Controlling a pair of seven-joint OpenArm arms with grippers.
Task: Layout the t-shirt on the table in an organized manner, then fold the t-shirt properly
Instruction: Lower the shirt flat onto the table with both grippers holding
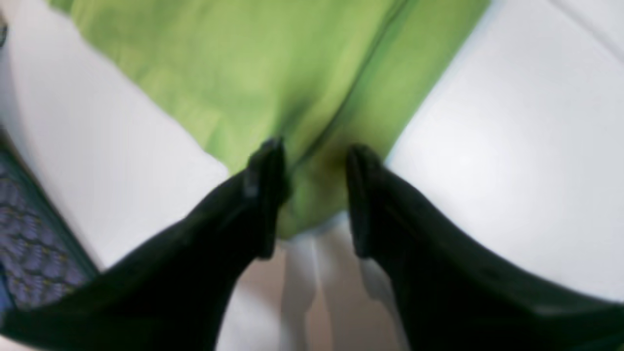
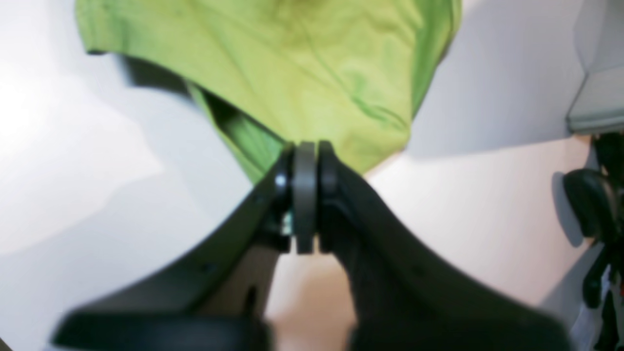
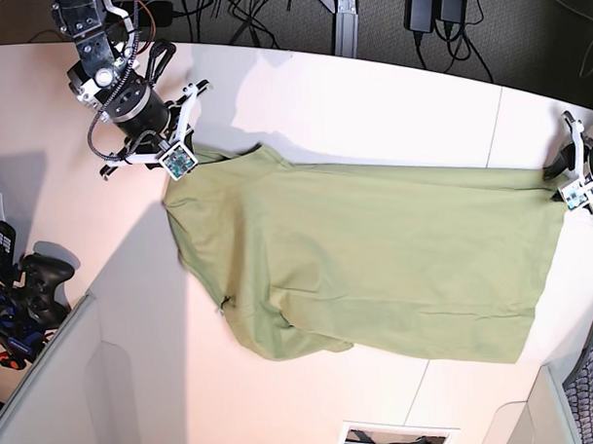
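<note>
Overhead view: the t-shirt (image 3: 376, 268) lies spread across the bench (image 3: 370, 93), reaching from far left to the right edge, with its lower-left part bunched and wrinkled. The right hand (image 2: 305, 161) sits at the shirt's far-left corner, its jaws together and clamped on a fold of cloth. The left hand (image 1: 312, 161) sits at the shirt's right corner, low over the bench edge, jaws apart with cloth lying between them but not gripped.

To finish the layout well, you should let the corner at the left hand settle flat before lifting clear, keep gentle tension from the right hand, then smooth the bunched lower-left part. Both wrists point down toward the cloth, arms reaching in from opposite ends of the bench.
</note>
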